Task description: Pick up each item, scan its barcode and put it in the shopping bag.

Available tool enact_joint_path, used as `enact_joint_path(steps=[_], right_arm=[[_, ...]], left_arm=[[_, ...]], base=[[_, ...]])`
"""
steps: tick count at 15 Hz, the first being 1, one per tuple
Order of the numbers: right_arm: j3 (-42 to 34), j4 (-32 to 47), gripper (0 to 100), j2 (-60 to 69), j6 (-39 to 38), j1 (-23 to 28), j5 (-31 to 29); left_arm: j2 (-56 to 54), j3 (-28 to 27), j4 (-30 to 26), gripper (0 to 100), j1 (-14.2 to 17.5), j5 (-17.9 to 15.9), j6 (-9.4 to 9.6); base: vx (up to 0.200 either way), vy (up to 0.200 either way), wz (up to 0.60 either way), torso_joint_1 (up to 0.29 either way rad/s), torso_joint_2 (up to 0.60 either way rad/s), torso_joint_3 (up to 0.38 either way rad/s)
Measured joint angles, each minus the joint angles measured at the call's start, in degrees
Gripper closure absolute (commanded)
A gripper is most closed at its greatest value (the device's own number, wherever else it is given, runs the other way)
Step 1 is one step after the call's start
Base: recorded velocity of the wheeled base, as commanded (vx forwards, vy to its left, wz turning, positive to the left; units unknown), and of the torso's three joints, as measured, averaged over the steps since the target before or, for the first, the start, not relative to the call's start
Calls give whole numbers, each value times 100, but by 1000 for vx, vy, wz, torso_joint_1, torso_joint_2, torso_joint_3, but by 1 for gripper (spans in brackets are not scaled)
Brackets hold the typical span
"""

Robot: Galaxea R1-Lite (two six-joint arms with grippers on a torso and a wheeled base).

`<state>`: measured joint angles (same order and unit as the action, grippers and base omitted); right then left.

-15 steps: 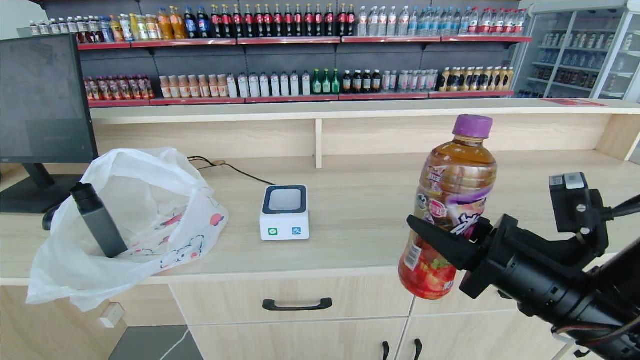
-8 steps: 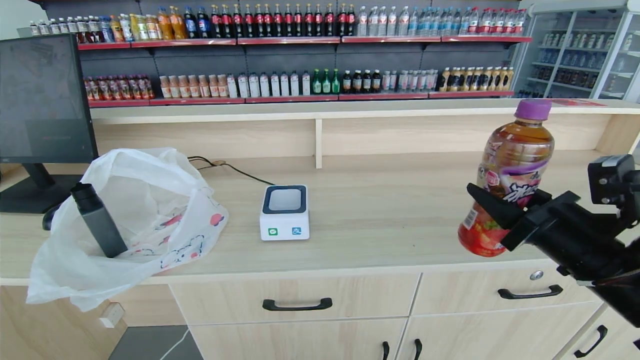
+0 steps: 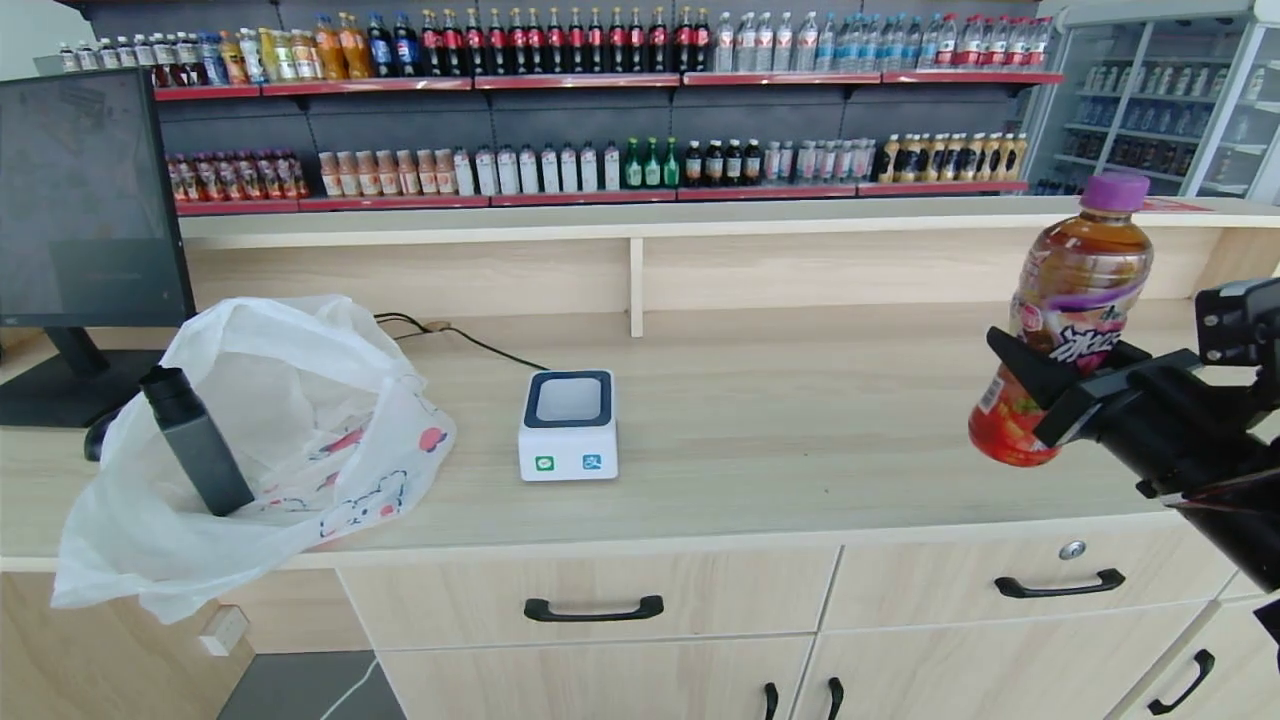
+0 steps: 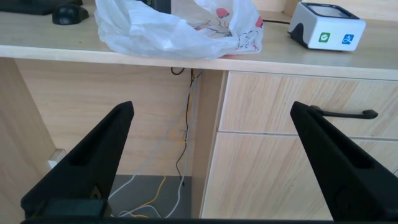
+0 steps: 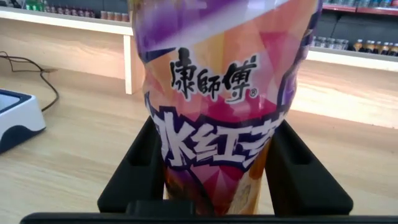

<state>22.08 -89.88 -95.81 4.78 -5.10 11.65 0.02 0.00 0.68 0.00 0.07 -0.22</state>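
R gripper [image 3: 1045, 372]: jaws clamped on the drink bottle [image 3: 1075, 285] at its label band, one finger each side, as confirmed in the R wrist view, where the gripper [image 5: 217, 177] is seen pressed against both flanks of the bottle [image 5: 217, 81]. Bottle is held in the air over the right end of the counter [image 3: 800, 430], tilted, purple cap uppermost, amber liquid in the upper part, red fruit print at the base. L gripper [image 4: 208, 165]: jaws wide apart, nothing between them; it is positioned low, facing the cabinet fronts below the counter edge. White scanner [image 3: 568, 425] is noted approx. mid-counter, well apart from the bottle, window facing up, w/ a black cable [image 3: 460, 338] running behind it. Shopping bag [image 3: 300, 400] is found at the left end of the counter, mouth open, part draped over the front edge; a dark grey flask [image 3: 195, 440] is standing tilted inside it. Monitor [image 3: 90, 200] is located behind the bag. Drink shelves [image 3: 600, 80] are recorded along the rear wall.
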Motion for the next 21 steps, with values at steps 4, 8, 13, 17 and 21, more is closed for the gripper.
enact_joint_path(steps=[4, 8, 13, 17, 21], right_arm=[[278, 5, 100, -204, -44, 9, -11], [232, -44, 100, -243, -46, -2, -5], [232, 0, 100, -267, -57, -13, -11], [258, 0, 100, -257, -62, -13, -9], [245, -9, 100, -232, -68, 0, -6]], left_arm=[[0, 0, -2, 0, 0, 0, -7], [-2, 0, 5, 0, 0, 0, -2], [0, 0, -2, 0, -5, 0, -21], [0, 0, -4, 0, 0, 4, -33], [0, 0, -2, 0, 0, 4, -44]], base=[[-150, 0, 0, 8, 7, 4], [0, 50, 0, -4, 1, 2], [0, 200, 0, 8, 3, 2], [0, 200, 0, 4, 4, 2], [0, 200, 0, 2, 1, 1]])
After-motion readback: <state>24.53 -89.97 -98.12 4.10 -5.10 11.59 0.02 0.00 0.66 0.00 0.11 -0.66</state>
